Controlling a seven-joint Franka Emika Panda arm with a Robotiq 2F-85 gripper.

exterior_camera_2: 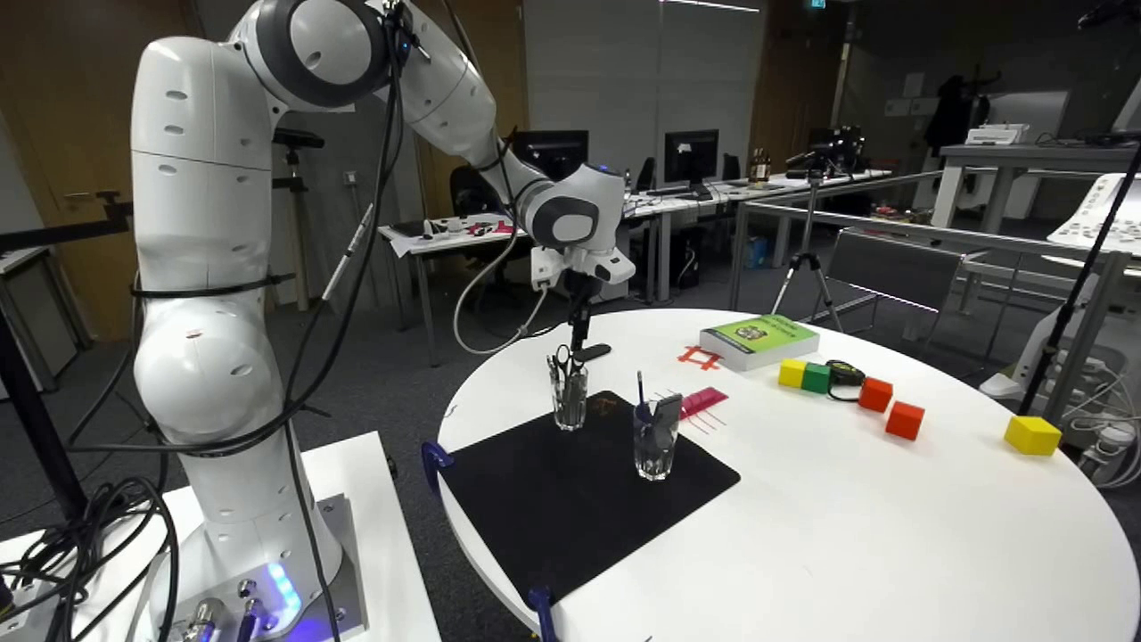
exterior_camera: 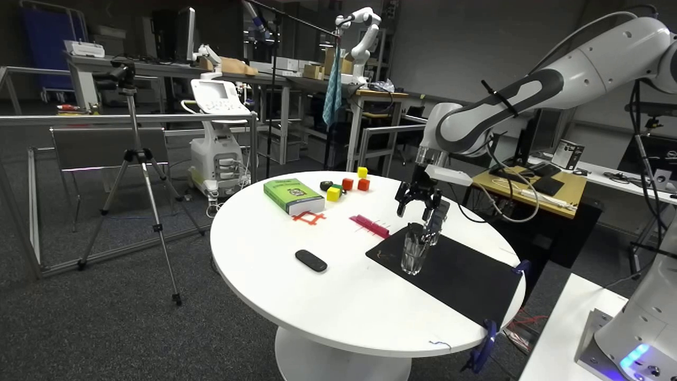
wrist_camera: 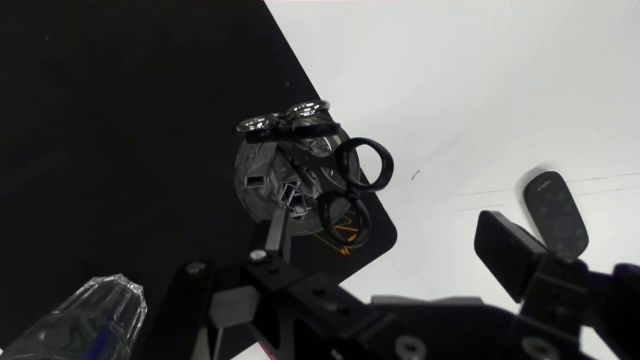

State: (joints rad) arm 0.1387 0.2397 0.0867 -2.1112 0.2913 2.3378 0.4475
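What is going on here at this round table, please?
A robot arm reaches over the white table, holding nothing at this moment. Its fingers are open near a glass that has black-handled scissors in it. The glass stands upright on a black mat, and a second glass stands there too. A dark remote-like device lies off the mat, on the table top itself.

In both exterior views the round table (exterior_camera: 349, 270) is seen slantwise from different sides; in the wrist view the mat (wrist_camera: 150, 125) is faced nearer, from above.
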